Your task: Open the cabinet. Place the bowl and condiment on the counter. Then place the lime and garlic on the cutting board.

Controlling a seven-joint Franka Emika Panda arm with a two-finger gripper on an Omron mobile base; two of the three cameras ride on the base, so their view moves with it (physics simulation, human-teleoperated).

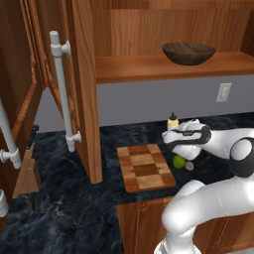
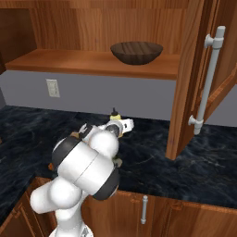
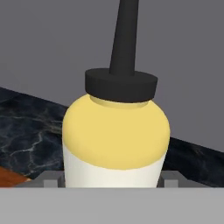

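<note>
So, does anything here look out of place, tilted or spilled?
Nothing stands out. The condiment is held upright in the gripper, with no spill around it. The bowl sits level on the open cabinet shelf. The lime and garlic lie beside the cutting board, not on it.

A white rectangular wall outlet (image 1: 224,92) sat on the flat grey backsplash wall (image 1: 149,101) beneath the shelf. Below the worktop ran low reddish-brown wooden cabinet fronts (image 2: 185,217), one bearing a short grey metal bar handle (image 2: 144,209). The outlet (image 2: 53,88) also showed from the right.
</note>
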